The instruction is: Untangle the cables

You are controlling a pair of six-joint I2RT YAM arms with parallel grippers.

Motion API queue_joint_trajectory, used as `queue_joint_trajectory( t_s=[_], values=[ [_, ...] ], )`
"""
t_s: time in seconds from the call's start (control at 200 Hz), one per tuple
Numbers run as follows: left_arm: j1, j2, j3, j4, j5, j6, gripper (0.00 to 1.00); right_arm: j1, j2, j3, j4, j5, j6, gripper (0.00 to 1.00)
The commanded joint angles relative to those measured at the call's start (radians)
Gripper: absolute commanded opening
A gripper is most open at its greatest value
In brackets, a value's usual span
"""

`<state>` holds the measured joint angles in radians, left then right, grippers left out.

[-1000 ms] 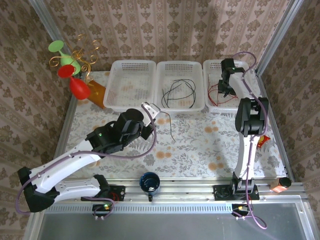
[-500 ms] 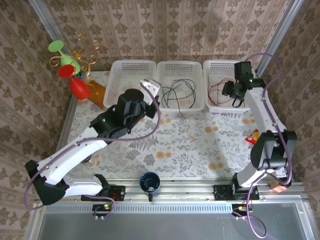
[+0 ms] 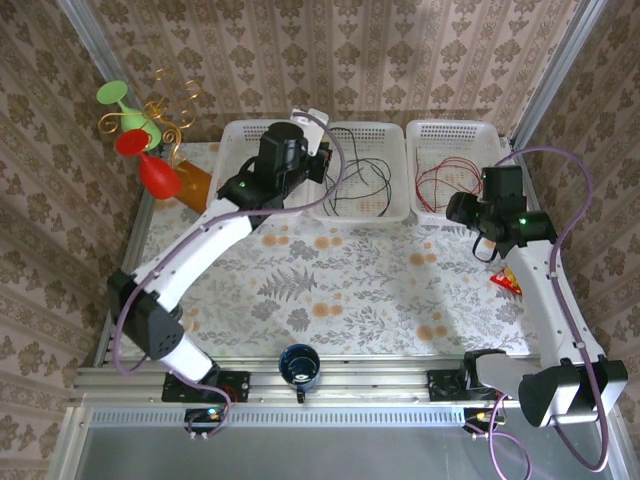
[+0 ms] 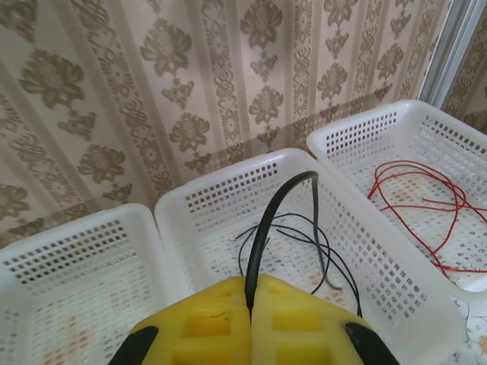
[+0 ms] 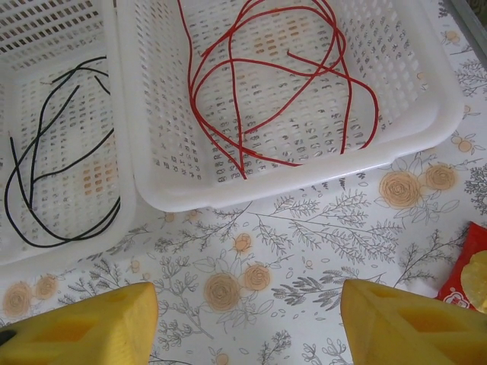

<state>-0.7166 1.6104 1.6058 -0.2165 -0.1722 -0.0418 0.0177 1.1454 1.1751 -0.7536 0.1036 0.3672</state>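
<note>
Patterned wallpaper backs a flowered bench with white baskets in a row along the top of the overhead frame. At top centre, the left tool is pinched tight on one black cable. It arches up out of the pads and drops into the middle basket, where more black cables lie looped. The high hold over the rim looks meant to lower that strand in with its own colour. Upper centre of the right wrist frame, red cables lie in the right basket. The right tool hangs over the bench just below that basket, pads wide apart, gripping nothing, probably free for another strand.
</note>
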Motion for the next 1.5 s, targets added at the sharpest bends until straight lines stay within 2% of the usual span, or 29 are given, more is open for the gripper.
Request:
queue_joint_trajectory(
  t_s=[0.0,0.16,0.39,0.605,0.735,0.78,0.875,0.925,1.005,1.25,1.33,1.39,1.47,1.495],
  values=[
    [0.026,0.085,0.067,0.028,0.077,-0.045,0.00,0.004,-0.015,0.017,-0.047,-0.007,-0.005,0.66],
    [0.051,0.273,0.164,-0.012,0.114,-0.088,0.00,0.004,-0.015,0.037,-0.056,-0.022,0.001,0.66],
    [0.071,0.590,0.470,-0.270,0.112,-0.084,0.00,0.004,-0.043,0.029,-0.075,-0.032,0.001,0.66],
    [0.074,0.778,0.635,-0.375,0.120,-0.085,0.00,0.008,-0.080,-0.004,-0.080,-0.082,0.040,0.65],
    [0.086,0.839,0.698,-0.409,0.165,-0.111,0.00,0.011,-0.095,-0.020,-0.086,-0.084,0.040,0.65],
    [0.089,0.842,0.704,-0.408,0.184,-0.116,0.16,0.012,-0.095,-0.023,-0.089,-0.084,0.037,0.65],
    [0.093,0.818,0.704,-0.409,0.183,-0.105,0.59,0.012,-0.096,-0.030,-0.086,-0.084,0.031,0.65],
    [0.093,0.796,0.693,-0.403,0.174,-0.097,0.72,0.011,-0.094,-0.034,-0.082,-0.084,0.030,0.65],
    [0.098,0.758,0.676,-0.388,0.167,-0.095,0.80,0.011,-0.088,-0.031,-0.078,-0.090,0.033,0.65],
    [0.092,0.637,0.650,-0.373,0.135,-0.051,0.92,0.011,-0.102,-0.047,-0.056,-0.082,0.035,0.69],
    [0.093,0.581,0.618,-0.368,0.126,-0.038,0.95,0.012,-0.108,-0.061,-0.039,-0.072,0.037,0.75],
    [0.092,0.523,0.566,-0.348,0.152,-0.024,1.00,0.012,-0.110,-0.076,-0.022,-0.063,0.037,0.85],
    [0.091,0.400,0.407,-0.250,0.181,-0.029,1.00,0.011,-0.113,-0.102,0.021,-0.047,0.040,0.99],
    [0.091,0.358,0.345,-0.200,0.192,-0.031,1.00,0.012,-0.113,-0.112,0.040,-0.049,0.041,1.00]
  ],
)
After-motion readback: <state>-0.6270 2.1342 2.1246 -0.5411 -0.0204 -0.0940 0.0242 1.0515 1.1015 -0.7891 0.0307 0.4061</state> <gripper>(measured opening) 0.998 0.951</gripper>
